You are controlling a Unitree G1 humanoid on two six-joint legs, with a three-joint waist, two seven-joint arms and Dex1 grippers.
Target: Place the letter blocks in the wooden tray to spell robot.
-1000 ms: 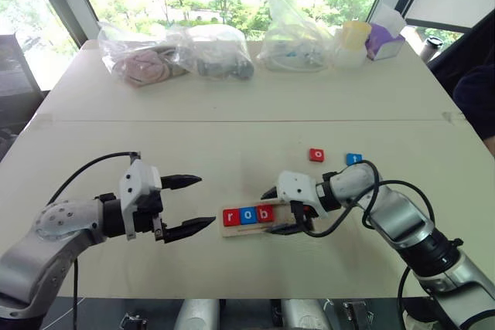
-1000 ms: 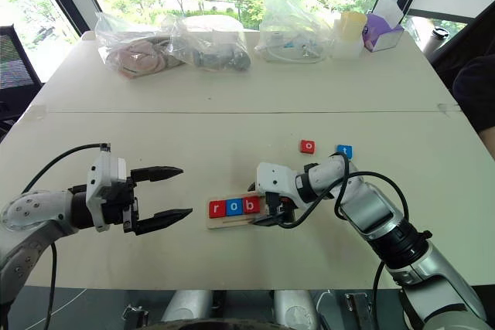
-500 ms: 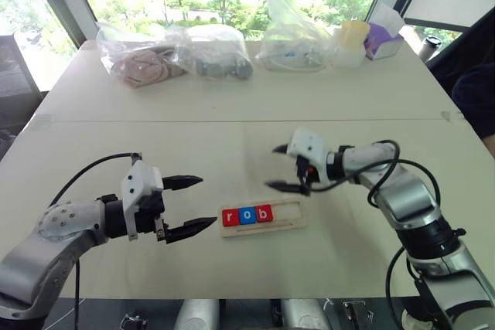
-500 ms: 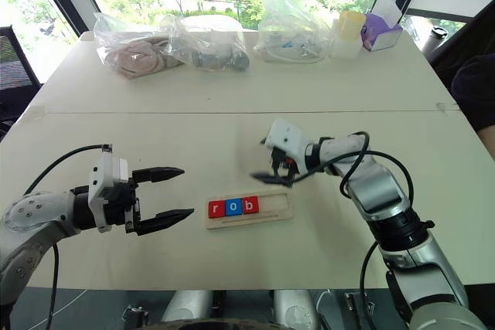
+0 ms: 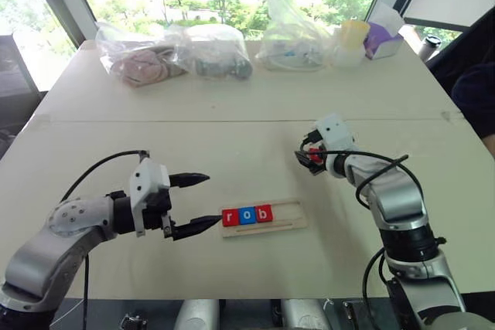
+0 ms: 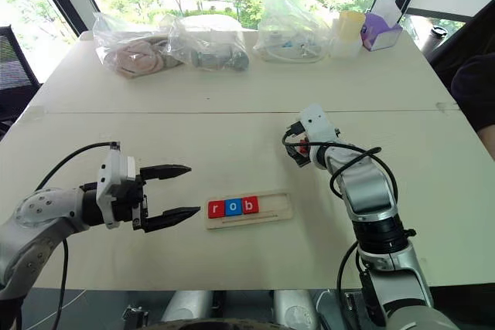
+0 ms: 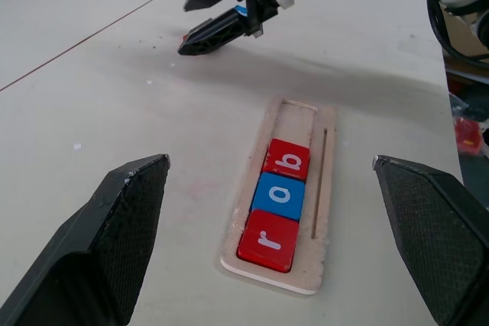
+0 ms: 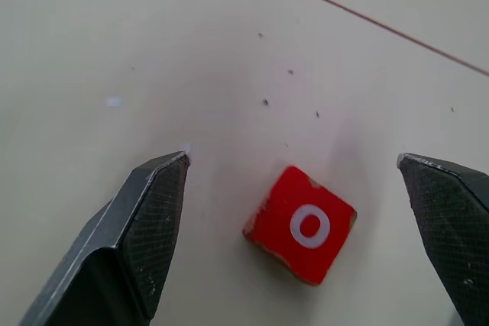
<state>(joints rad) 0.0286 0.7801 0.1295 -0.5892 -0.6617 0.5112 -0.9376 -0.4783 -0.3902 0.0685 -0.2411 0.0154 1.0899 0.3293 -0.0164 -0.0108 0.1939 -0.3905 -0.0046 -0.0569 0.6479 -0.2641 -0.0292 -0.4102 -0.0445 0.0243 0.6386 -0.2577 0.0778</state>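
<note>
The wooden tray [image 5: 288, 212] lies near the table's front edge. Its left part holds three letter blocks: a red r [image 7: 269, 240], a blue o [image 7: 280, 195] and a red b [image 7: 288, 159]. Its right end [image 7: 298, 116] is bare. A loose red o block [image 8: 302, 224] lies flat on the table beyond the tray. My right gripper [image 8: 293, 159] hovers open over that block, one finger on each side and neither touching it. My left gripper [image 5: 210, 200] stands open just left of the tray, holding nothing. The t block is hidden.
Several clear plastic bags [image 5: 213, 50] of items, a yellow cup [image 5: 354, 35] and a purple tissue box [image 5: 383, 40] line the table's far edge. A person's dark sleeve [image 5: 473, 94] shows at the right edge. A seam [image 5: 155, 120] crosses the table.
My right gripper has left the tray's right end, swung away and to the right, turned, and now hangs over the red o block. The left gripper has stayed put.
</note>
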